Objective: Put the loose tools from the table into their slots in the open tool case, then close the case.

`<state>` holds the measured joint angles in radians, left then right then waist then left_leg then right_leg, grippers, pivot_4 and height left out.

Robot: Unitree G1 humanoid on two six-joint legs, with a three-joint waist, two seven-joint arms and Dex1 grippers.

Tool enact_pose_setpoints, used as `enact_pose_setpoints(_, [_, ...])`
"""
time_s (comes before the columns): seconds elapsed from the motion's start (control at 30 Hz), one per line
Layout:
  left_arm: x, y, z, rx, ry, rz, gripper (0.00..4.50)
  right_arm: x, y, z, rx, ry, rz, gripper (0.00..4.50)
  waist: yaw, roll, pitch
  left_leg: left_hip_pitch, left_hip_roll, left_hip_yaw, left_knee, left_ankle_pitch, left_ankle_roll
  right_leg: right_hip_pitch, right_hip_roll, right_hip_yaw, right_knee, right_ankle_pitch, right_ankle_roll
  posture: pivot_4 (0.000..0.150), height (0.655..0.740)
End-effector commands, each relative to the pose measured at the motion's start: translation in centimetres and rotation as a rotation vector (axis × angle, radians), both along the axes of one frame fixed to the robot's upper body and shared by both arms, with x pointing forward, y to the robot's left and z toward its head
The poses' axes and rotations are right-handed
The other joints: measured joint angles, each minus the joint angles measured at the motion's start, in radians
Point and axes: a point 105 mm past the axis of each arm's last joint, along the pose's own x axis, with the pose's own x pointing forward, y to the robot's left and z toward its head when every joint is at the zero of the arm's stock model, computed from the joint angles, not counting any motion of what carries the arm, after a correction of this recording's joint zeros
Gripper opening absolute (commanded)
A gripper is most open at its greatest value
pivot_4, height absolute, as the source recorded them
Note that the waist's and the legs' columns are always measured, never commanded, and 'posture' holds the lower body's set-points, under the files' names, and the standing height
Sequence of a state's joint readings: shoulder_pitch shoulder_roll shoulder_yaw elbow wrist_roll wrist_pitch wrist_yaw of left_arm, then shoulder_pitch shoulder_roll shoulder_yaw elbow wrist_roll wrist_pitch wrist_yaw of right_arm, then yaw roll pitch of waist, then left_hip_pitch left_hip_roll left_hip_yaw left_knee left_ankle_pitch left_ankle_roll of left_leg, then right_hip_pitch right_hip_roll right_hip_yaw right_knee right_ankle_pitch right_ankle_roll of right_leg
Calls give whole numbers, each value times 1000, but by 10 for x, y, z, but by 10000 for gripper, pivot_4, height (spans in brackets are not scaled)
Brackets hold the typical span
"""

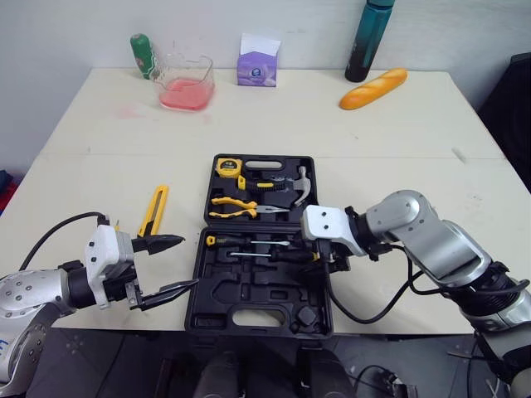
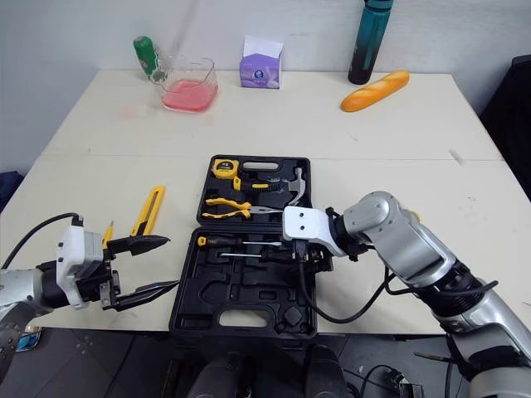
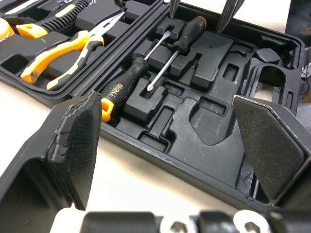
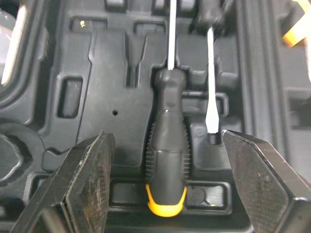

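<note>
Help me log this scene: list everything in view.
table: 1, cream, beneath all
tool case: 1, black, open, near edge
screwdrivers: 2, black-handled, case's near half
pliers: 1, yellow-black, case's far half
tape measure: 1, yellow, far half
hammer: 1, black-silver, far half
utility knife: 1, yellow, left of case
glass container: 1, pink contents, far left
small bottle: 1, green, far left
tissue box: 1, purple, far centre
tall bottle: 1, teal, far right
bread loaf: 1, orange, far right
left gripper: 1, black, open, left of case
right gripper: 1, black, open, over screwdrivers
</note>
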<state>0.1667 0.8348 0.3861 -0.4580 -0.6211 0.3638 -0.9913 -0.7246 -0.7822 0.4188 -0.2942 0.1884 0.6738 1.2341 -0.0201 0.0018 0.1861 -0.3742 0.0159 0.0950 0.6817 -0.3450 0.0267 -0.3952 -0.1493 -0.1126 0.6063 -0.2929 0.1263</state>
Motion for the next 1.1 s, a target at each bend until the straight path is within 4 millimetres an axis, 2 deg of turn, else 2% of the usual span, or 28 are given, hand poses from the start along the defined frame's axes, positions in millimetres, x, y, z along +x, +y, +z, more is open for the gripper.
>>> enact_pose_setpoints(0.03, [-1,2,8,13,-49,6,45000,0,-8,25,140,-39,31,36830,-1,0,0,0,0,0,0,0,0,0,0,0,0,0,0,1500,7400])
enact_pose_setpoints(0.13, [0,3,7,13,-51,7,45000,-6,-6,36,271,-41,86,36830,-3,0,0,0,0,0,0,0,0,0,0,0,-1,0,0,1500,7400])
enact_pose_setpoints(0.3, [1,3,7,13,-55,4,45000,-11,-7,31,350,-6,108,36830,-8,0,0,0,0,0,0,0,0,1,0,0,0,0,0,1500,7400])
enact_pose_setpoints(0.4, [2,2,7,13,-58,-1,45000,-12,2,25,434,0,121,27950,-8,0,0,1,0,0,0,0,0,1,0,0,1,0,0,1500,7400])
enact_pose_setpoints(0.57, [5,2,7,19,-61,-5,45000,-6,11,9,464,-36,123,2488,-7,0,0,2,0,0,0,1,-1,0,0,1,3,0,0,1500,7400])
enact_pose_setpoints(0.6, [5,2,7,20,-61,-6,45000,-6,13,6,468,-41,125,290,-7,0,0,2,0,0,0,0,-1,0,0,1,2,0,0,1500,7400])
enact_pose_setpoints(0.73, [5,2,7,23,-58,-10,45000,-3,19,1,488,-41,120,290,-7,0,0,1,0,0,0,0,-1,0,0,0,2,0,0,1500,7400])
enact_pose_setpoints(0.8, [5,2,6,24,-55,-10,45000,-2,21,-8,474,-39,115,290,-7,0,0,1,0,0,0,0,-1,0,0,0,2,0,0,1500,7400])
enact_pose_setpoints(1.1, [4,4,6,36,-48,-11,45000,3,18,-33,426,-36,103,290,-8,0,0,2,0,1,0,1,-1,0,0,1,3,0,0,1500,7400])
